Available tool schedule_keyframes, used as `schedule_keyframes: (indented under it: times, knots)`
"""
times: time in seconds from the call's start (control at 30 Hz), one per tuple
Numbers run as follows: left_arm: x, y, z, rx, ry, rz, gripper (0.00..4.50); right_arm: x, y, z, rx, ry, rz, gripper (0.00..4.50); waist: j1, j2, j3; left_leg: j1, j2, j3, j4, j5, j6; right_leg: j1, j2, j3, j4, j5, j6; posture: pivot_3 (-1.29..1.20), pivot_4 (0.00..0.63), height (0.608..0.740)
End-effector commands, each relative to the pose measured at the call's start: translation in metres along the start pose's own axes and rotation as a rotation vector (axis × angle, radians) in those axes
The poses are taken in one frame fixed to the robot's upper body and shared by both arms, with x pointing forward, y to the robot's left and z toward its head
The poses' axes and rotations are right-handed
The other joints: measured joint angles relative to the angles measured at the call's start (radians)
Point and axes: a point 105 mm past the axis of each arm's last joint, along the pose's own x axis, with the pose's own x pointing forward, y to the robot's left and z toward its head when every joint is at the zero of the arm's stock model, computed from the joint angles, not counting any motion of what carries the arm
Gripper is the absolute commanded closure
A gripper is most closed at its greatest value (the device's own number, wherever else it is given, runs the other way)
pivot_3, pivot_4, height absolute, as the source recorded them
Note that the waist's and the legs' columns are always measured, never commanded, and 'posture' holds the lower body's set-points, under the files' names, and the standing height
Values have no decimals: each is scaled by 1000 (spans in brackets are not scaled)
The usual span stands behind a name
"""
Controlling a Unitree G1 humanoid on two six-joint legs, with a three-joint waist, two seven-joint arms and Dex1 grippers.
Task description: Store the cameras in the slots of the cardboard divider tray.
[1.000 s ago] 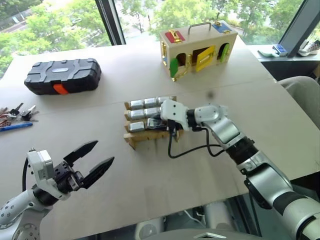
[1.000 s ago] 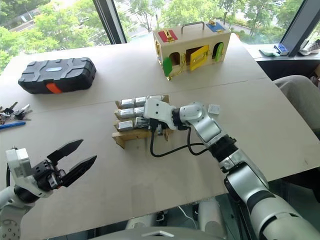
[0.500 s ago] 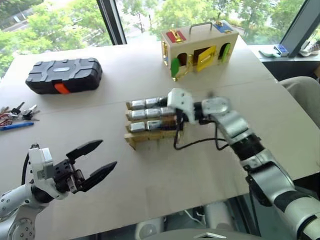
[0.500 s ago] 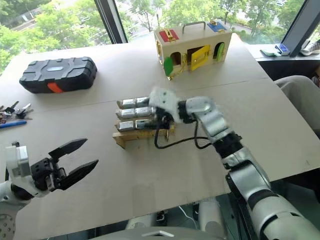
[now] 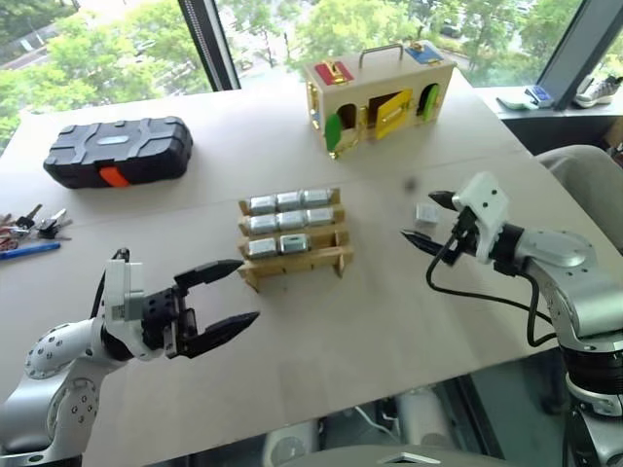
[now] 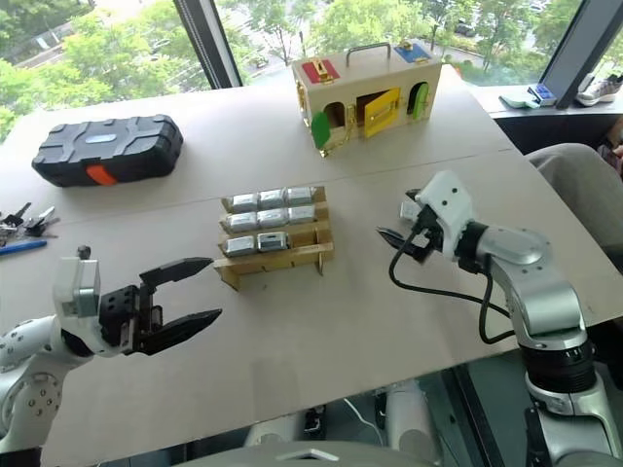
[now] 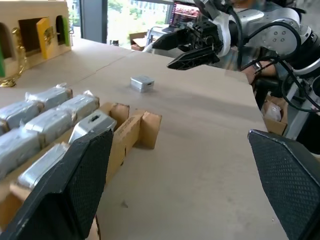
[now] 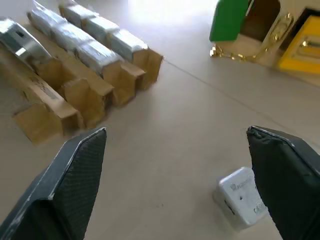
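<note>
Left eye view: eight cameras point(image 5: 289, 222) slotted in the cardboard divider tray point(image 5: 294, 260), a ninth camera point(image 5: 425, 213) loose on the table point(image 5: 389, 321) — just beside the right gripper point(image 5: 426, 218). Both claws spread wide, empty — left gripper point(image 5: 224, 298) near the tray's front.

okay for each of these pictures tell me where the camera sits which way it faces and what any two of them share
Left and right eye views: on the head, looking forward and down at the table, with the cardboard divider tray mid-table; both arms show, left gripper and right gripper open.
Left wrist view: between its own fingers, across the table toward the right gripper.
Right wrist view: between its own fingers, down at the loose camera.
Shared: both wrist views show the tray's stored cameras and the loose camera.
</note>
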Motion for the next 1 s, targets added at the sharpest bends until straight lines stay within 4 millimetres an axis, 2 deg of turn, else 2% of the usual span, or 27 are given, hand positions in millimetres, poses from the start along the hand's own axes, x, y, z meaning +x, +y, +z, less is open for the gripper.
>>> schedule_keyframes:
  times: [0.03,0.17,0.37,0.7,0.87,1.0]
  knots:
    - [-3,4,0,3,9,-2,0,32,23,24,-68,-81,87,57,-2,0,0,1,0,-1,0,0,0,0,2,0,0,0,-1,0,150,740]
    - [-15,3,-3,1,36,32,0,76,42,21,-99,-72,150,57,1,0,0,1,1,-6,-2,0,0,0,5,-1,1,1,-2,0,150,740]
    - [-35,-2,-6,-8,62,117,0,111,58,30,-123,-114,212,57,4,0,0,-5,0,-5,-2,2,-3,-4,3,0,-1,3,-6,0,150,740]
    - [-39,-17,-4,-14,53,172,0,127,69,31,-140,-124,285,57,4,-1,-1,-5,-1,-4,-1,2,-3,-3,-1,1,-2,1,-3,0,150,740]
    - [-36,-17,-4,-13,48,173,0,137,66,17,-173,-73,268,57,3,-1,-1,-4,0,-5,-1,2,-3,-3,1,0,0,1,-3,0,150,740]
    - [-32,-15,-3,-10,40,162,0,132,57,28,-165,-124,237,57,3,-1,-1,-4,0,-6,-1,2,-3,-3,2,-1,0,2,-3,0,150,740]
